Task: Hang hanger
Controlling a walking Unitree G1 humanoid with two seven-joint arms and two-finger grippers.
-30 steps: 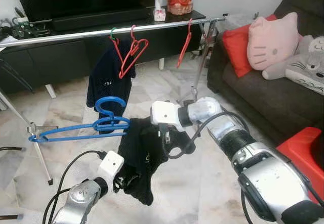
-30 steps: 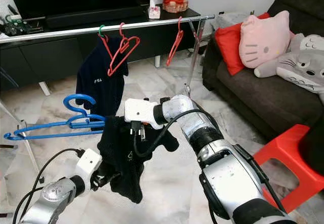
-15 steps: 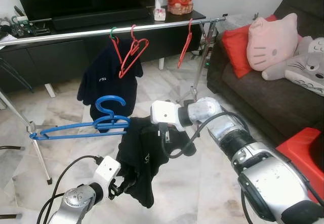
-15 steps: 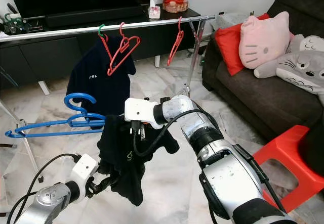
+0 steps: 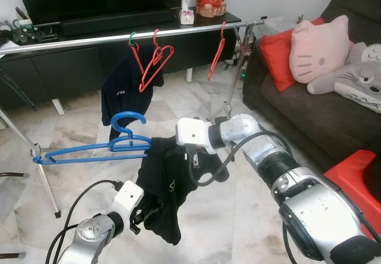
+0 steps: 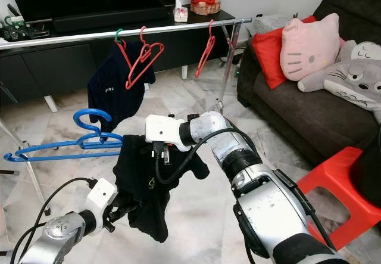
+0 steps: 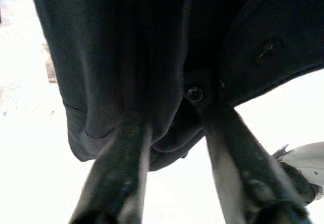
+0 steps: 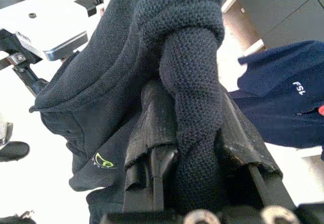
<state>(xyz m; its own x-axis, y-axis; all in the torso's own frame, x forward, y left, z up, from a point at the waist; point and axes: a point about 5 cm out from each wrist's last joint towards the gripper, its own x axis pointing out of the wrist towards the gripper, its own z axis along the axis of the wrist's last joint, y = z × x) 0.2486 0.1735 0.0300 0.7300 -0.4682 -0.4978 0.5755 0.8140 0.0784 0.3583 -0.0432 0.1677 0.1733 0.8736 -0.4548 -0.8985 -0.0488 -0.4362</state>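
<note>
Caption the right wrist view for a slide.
Right gripper shut on the black garment by a bunched fold, with a navy shirt hanging behind.

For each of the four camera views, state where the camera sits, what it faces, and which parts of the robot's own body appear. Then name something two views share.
Left eye view: on the head, looking forward and down at the rail, blue hanger and black garment; both silver arms show.
Right eye view: beside it, same scene, slightly shifted.
Left wrist view: along the left gripper, its fingers spread under the garment.
Right wrist view: along the right gripper, clamped on bunched fabric.
Shared: the black garment, in all four.
</note>
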